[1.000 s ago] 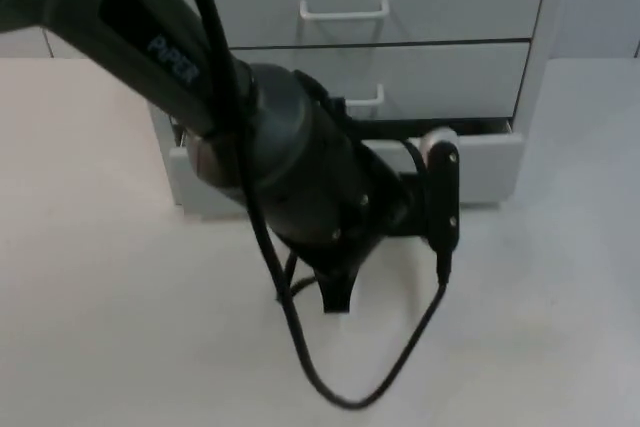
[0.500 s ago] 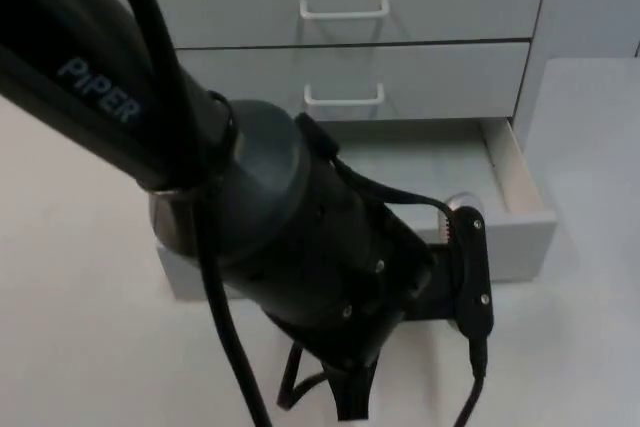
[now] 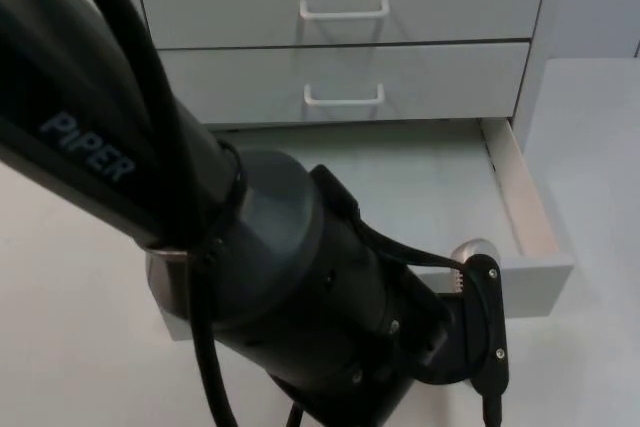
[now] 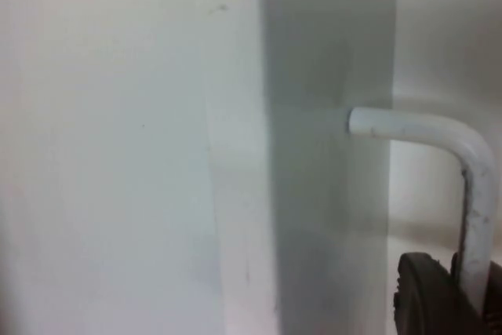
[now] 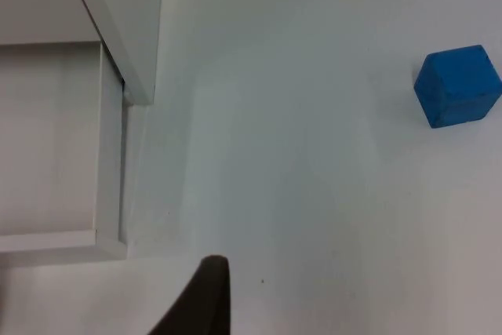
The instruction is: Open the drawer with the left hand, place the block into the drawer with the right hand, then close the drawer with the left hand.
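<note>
The cabinet's bottom drawer [image 3: 522, 199] stands pulled far out, and its inside looks bare. My left arm [image 3: 280, 297] reaches across the drawer's front and hides most of it. In the left wrist view my left gripper [image 4: 463, 292] is shut on the white drawer handle [image 4: 447, 135], which runs down between its black pads. A blue block [image 5: 457, 85] lies on the white table in the right wrist view, apart from the drawer's side wall [image 5: 110, 154]. My right gripper [image 5: 205, 304] waits over the table, well short of the block.
The white cabinet [image 3: 340, 7] has two upper drawers, both shut, each with a white handle [image 3: 343, 13]. Its corner post [image 5: 129, 29] stands beside the open drawer. Bare table [image 5: 314, 194] lies between the cabinet and the block.
The bottom drawer has slid much further out toward the front. My left arm has drawn back with it and now looms larger in the top view.
</note>
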You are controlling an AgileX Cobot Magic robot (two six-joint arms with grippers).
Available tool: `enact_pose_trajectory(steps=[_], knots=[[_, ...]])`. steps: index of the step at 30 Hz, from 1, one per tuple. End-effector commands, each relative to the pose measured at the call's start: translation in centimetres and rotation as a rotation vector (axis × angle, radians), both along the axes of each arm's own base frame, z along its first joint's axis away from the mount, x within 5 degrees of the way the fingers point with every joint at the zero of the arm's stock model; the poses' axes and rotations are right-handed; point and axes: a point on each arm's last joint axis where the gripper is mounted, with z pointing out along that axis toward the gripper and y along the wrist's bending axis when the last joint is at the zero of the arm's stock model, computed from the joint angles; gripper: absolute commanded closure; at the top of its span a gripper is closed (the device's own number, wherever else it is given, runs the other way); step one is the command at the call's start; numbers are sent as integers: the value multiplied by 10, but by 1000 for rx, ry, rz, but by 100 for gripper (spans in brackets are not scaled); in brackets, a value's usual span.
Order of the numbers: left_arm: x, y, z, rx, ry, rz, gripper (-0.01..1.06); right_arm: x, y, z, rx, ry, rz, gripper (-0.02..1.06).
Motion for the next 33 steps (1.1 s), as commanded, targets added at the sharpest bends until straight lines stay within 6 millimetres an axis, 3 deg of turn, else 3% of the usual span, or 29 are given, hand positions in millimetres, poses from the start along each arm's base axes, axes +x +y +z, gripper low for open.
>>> enact_pose_trajectory(steps=[1, 8, 10, 11, 15, 18, 29, 33], knots=[[-10, -2, -3, -49, 57, 25, 105, 0, -1, 2, 2, -19, -6, -1], [-10, -3, -3, -47, 55, 15, 102, 1, -1, 2, 2, -21, -6, -1], [-10, -3, -3, -46, 55, 13, 84, 1, -1, 2, 2, -21, -6, -1], [-10, -3, -3, -46, 55, 13, 84, 1, -1, 2, 2, -21, -6, -1], [-10, -2, -3, -42, 51, 16, 48, 1, -1, 2, 2, -21, -6, -1], [-9, -2, -1, -31, 44, 4, 40, 1, -1, 2, 2, -24, -6, -1], [-9, 0, 15, -6, 50, -10, 41, 1, -1, 2, 2, -24, -6, -1], [-16, -2, 36, -64, 114, -31, 41, 1, -1, 2, 2, -24, -6, -1]])
